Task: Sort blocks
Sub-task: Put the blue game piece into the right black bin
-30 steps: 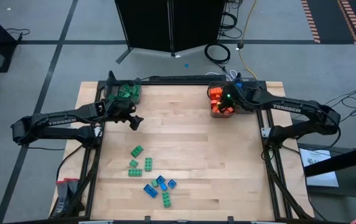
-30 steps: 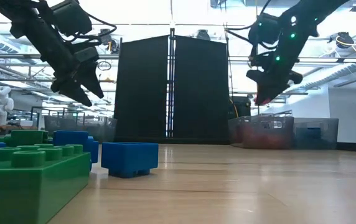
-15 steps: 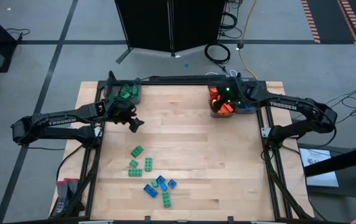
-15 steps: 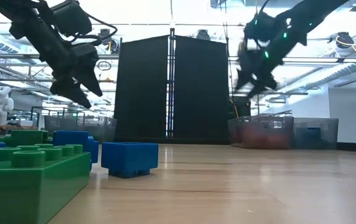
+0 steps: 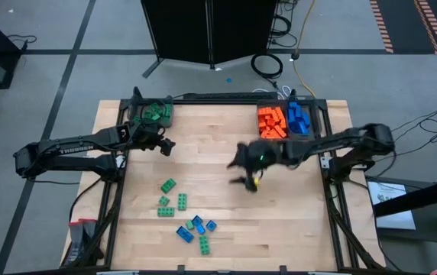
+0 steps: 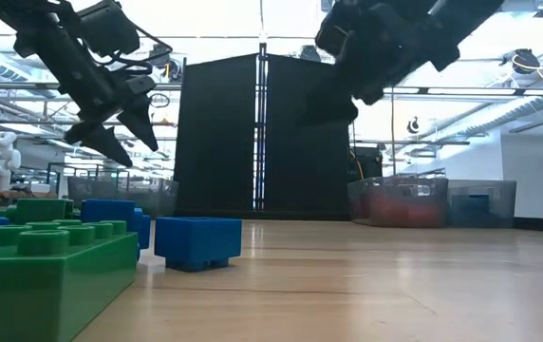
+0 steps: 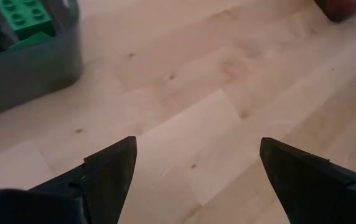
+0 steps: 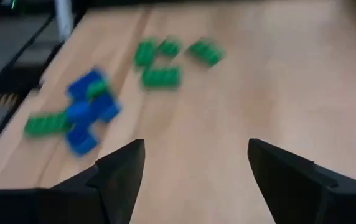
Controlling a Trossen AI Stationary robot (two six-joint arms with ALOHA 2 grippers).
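Loose green and blue blocks lie on the wooden table near its front: green blocks (image 5: 168, 186) (image 5: 181, 201) and, nearer the edge, blue blocks (image 5: 184, 233) (image 8: 84, 112). My right gripper (image 5: 241, 173) (image 8: 196, 149) hovers open and empty over the table's middle, pointing toward that pile. Beside the grey bin of green blocks (image 5: 151, 113) (image 7: 22, 37) at the far left, my left gripper (image 5: 164, 146) (image 7: 196, 146) stands open above bare wood, holding nothing. In the low view a green block (image 6: 44, 275) and a blue block (image 6: 198, 242) rest flat on the table close to the camera.
Two bins stand at the far right: one with orange blocks (image 5: 272, 122), one with blue blocks (image 5: 299, 118). A dark frame (image 5: 325, 164) runs along the table's sides. Bare wood (image 5: 280, 221) lies to the right of the pile.
My right gripper has opened above the orange bin, then swung fast away from it, toward the table's near and left side, out over the middle of the table. It now faces the loose blocks.
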